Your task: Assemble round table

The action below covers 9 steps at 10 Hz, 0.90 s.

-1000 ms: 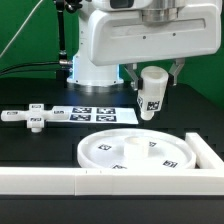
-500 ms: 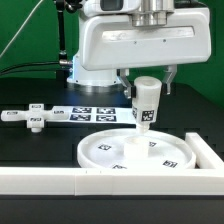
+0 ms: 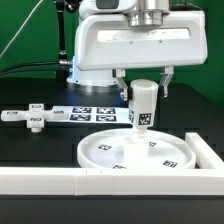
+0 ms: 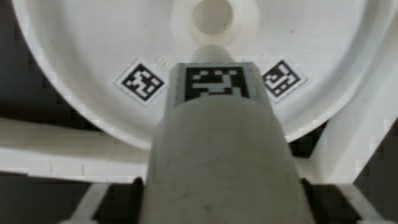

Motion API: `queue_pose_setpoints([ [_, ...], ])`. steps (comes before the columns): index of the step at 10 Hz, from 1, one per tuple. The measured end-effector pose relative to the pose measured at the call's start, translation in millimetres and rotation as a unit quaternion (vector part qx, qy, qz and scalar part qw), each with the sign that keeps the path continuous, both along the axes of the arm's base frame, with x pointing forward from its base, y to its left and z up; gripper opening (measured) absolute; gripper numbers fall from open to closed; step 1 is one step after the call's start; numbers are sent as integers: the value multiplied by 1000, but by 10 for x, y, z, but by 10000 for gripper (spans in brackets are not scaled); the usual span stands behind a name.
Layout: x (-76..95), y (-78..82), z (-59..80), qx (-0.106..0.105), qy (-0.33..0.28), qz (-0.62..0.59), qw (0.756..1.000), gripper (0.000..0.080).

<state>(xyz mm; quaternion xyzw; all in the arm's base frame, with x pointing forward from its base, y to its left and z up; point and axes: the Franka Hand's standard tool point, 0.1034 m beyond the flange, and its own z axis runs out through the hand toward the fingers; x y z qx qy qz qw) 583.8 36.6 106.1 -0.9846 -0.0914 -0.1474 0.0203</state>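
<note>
The gripper (image 3: 144, 82) is clamped on the upper end of the short cylindrical post (image 3: 144, 108), one finger on either side, and carries it nearly upright with its tagged face toward the near edge of the table (image 3: 30, 150).

A second ago the post hung tilted and further toward the exterior view's right edge, above the disc's right half. Half a second ago it had swung nearly upright. Now it still leans slightly and has crept a little further over the large rimmed round disc (image 3: 100, 150), which lies flat near the near edge, close to the near corner on the exterior view's right and just inside the long white border wall (image 3: 40, 180).

In the wrist view the post (image 4: 217, 140) runs straight out toward the disc (image 4: 98, 50). Its free end points just short of the central hole (image 4: 214, 15), with a tag on each side of it. The pictures do not settle whether the lower end already touches the disc; it looks to be just above it.

This suggests the carry is over and alignment has begun: the post is turned the right way and nearly centred, so what is likely left is a small correction onto the hole and a straight descent.

The flat cross-shaped foot piece (image 3: 35, 118) lies untouched toward the exterior view's left edge, beside the marker board (image 3: 95, 114), which sits mid-table behind the disc.
</note>
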Motion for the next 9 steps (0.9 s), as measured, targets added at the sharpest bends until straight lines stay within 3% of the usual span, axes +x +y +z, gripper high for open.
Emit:
queue_pose_setpoints([
  [3,-56,66,-42,1,10,4,1000,409],
  [9,-66,14,-51,-1,12,6,1000,409],
])
